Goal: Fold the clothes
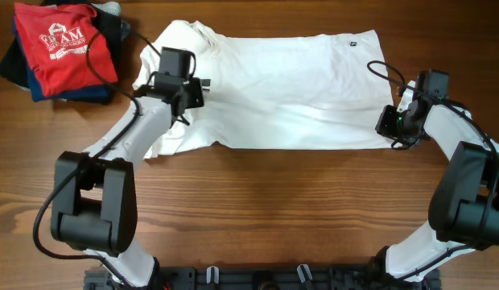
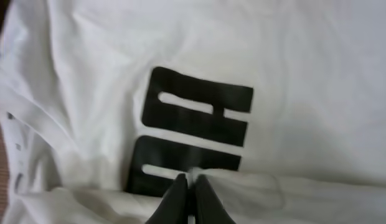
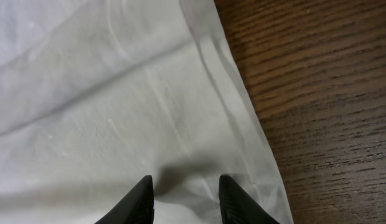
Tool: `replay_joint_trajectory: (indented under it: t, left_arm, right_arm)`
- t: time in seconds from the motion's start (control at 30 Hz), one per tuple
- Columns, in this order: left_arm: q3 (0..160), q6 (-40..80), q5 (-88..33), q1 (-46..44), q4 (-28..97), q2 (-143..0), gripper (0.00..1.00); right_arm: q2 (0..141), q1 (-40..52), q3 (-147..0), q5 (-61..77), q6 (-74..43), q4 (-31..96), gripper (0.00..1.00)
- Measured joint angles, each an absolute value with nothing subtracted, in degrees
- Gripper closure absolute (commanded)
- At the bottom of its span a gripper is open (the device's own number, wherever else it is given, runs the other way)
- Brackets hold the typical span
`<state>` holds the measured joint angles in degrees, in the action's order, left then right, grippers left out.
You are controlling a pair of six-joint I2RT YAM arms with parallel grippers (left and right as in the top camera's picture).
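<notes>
The white T-shirt (image 1: 290, 89) lies spread flat across the far half of the wooden table (image 1: 274, 209), stretched lengthwise from left to right. Its left end is rumpled and partly doubled over.

The left gripper (image 1: 185, 84) is raised above that rumpled end. From its wrist camera, the two dark fingers (image 2: 179, 194) are pressed almost together, nipping a thin edge of white cloth at a fold. The black block lettering (image 2: 193, 124) is just beyond the tips.

The right gripper (image 1: 392, 121) sits at the opposite end, at the shirt's right edge near the front corner. Its wrist camera shows the fingers (image 3: 142, 200) spread apart over the smooth cloth close to the hemmed edge, with bare wood just to the side. They hold nothing, and I cannot tell whether the tips touch the fabric.

At the far left corner, apart from the white shirt, a red T-shirt (image 1: 64, 44) with white print rests on top of folded dark navy garments (image 1: 16, 68).
</notes>
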<state>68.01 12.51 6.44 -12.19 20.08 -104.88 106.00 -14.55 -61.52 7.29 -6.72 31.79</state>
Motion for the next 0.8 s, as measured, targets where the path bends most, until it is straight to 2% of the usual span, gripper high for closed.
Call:
replay_joint_trajectory:
  t: [0.1, 0.3, 0.33, 0.4, 0.47, 0.63, 0.8]
  left_arm:
    - [68.1, 12.8, 6.5, -11.2, 23.3, -104.9, 0.59]
    - [68.2, 13.1, 5.9, -11.3, 33.0, -104.9, 0.76]
    - [68.5, 13.2, 5.5, -11.3, 35.7, -104.9, 0.76]
    - [68.6, 13.6, 5.3, -11.3, 43.0, -104.7, 0.86]
    - [68.6, 14.6, 5.3, -11.2, 46.9, -104.6, 0.89]
    - [68.6, 18.2, 6.2, -8.8, 59.5, -104.6, 0.9]
    - [68.5, 20.4, 6.7, -3.7, 63.1, -104.6, 0.86]
  right_arm:
    - [106.0, -14.5, -61.5, 7.3, -6.7, 31.8, 0.65]
    - [106.0, -14.5, -61.5, 7.3, -6.7, 31.9, 0.66]
    - [106.0, -14.5, -61.5, 7.3, -6.7, 31.9, 0.66]
    - [106.0, -14.5, -61.5, 7.3, -6.7, 31.9, 0.65]
    - [106.0, -14.5, -61.5, 7.3, -6.7, 31.9, 0.65]
    - [106.0, -14.5, -61.5, 7.3, -6.5, 32.0, 0.65]
    - [106.0, -14.5, -61.5, 7.3, -6.3, 32.0, 0.64]
